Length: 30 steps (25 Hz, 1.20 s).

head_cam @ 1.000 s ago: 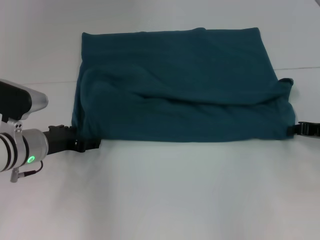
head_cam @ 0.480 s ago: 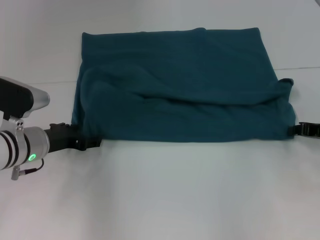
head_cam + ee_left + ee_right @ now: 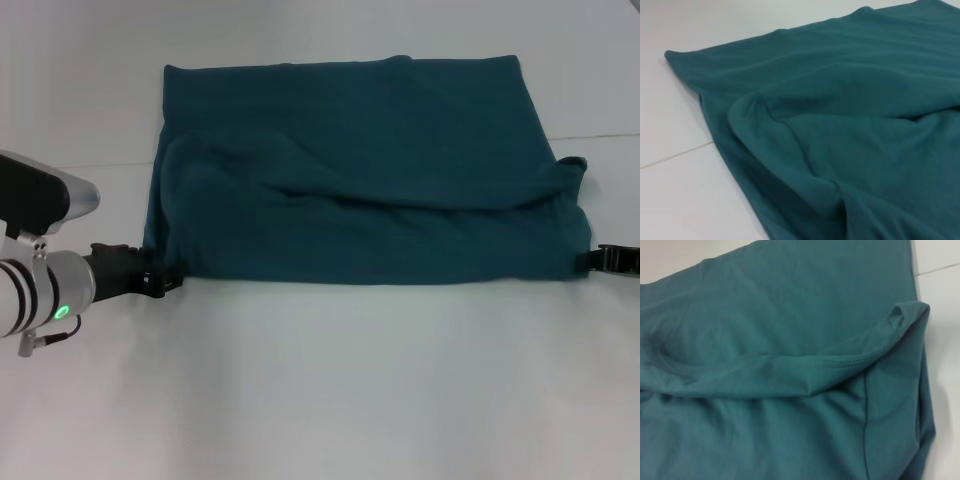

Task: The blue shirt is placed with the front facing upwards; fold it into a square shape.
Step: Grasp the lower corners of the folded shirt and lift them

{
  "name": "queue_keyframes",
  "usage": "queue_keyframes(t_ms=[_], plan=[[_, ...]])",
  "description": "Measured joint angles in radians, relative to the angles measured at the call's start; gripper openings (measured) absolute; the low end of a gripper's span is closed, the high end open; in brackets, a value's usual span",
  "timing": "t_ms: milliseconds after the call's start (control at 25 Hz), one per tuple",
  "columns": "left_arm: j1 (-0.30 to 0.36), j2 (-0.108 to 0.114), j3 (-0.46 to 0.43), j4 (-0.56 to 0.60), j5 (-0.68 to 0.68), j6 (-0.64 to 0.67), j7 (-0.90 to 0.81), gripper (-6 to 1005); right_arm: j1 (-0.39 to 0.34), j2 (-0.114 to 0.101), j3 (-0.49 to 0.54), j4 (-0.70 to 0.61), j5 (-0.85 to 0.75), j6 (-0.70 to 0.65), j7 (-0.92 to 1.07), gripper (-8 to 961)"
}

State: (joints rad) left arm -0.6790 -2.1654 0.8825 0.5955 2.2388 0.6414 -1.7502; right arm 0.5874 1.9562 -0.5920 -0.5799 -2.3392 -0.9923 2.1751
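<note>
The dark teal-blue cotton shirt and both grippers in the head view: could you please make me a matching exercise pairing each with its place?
Things:
1. dark teal-blue cotton shirt
2. left gripper
3. right gripper
4. white table

Places:
A. at the shirt's near right corner
B. beneath everything
C. folded over, lying across the far middle
D. at the shirt's near left corner

Pairs: 1-C, 2-D, 3-A, 4-B

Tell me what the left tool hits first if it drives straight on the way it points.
Most likely the blue shirt: the left tool points across the table at the shirt's near left corner. Its tip sits at the fabric edge; contact cannot be judged.
</note>
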Motion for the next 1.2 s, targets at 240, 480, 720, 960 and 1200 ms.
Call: queue_keyframes(t_ms=[240,480,720,960,1200], plan=[[-0.001,-0.001,0.011,0.0,0.001,0.001,0.0,493,0.0,0.001,0.004,0.0,0.0,0.0,0.0,19],[-0.002,-0.003,0.046,0.0,0.002,0.006,0.0,289,0.0,0.001,0.009,-0.001,0.0,0.0,-0.002,19],[-0.005,-0.002,0.052,-0.001,0.0,0.007,0.0,255,0.0,0.002,0.009,0.0,0.0,0.0,-0.002,20],[-0.009,-0.002,0.056,-0.003,0.003,0.003,0.0,230,-0.001,0.003,0.009,-0.001,0.0,0.0,-0.002,20],[-0.015,-0.002,0.062,0.002,0.004,0.001,-0.008,144,0.0,0.004,0.009,-0.001,0.0,0.0,-0.002,19]])
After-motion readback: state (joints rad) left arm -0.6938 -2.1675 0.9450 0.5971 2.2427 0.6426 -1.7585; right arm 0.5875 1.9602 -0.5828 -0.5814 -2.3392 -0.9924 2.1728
